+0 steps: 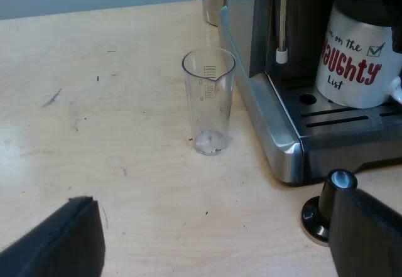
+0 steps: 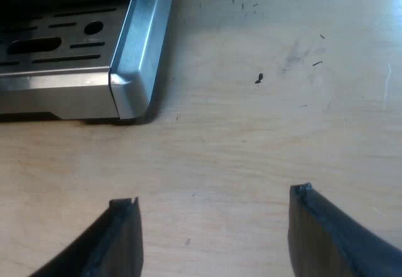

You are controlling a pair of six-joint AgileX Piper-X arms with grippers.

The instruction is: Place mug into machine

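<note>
The mug (image 1: 358, 57) is seen standing upright on the drip tray (image 1: 352, 117) of the espresso machine (image 1: 270, 110), under the machine's dark front; it is white, with red lettering across its side ("NAUGHTY" can be read), and it is touched by neither pincer.

The left pincer (image 1: 210, 227) is held spread wide above the bench (image 1: 94, 101), with nothing pinched between its fingers (image 1: 59, 242). From this pincer, the measuring glass (image 1: 208, 101) is found at about twelve o'clock, upright and clear on the bench, just beside the machine's side but apart from it; the mug lies toward two o'clock. The tamper (image 1: 325, 205), with a black knob, is stood on the bench close to the machine's front corner, partly hidden behind one finger of the left pincer. A steam wand (image 1: 282, 26) with a white tip is hung down between the glass and the mug; a metal vessel (image 1: 213, 0) is partly seen past the glass, beside the machine.

The right pincer (image 2: 212, 220) is likewise spread, with bare bench between its fingers (image 2: 122, 239); the silver corner of the drip tray (image 2: 135, 57) is met at roughly eleven o'clock from it — near, yet not touched; dark specks are scattered over the bench toward one o'clock.
</note>
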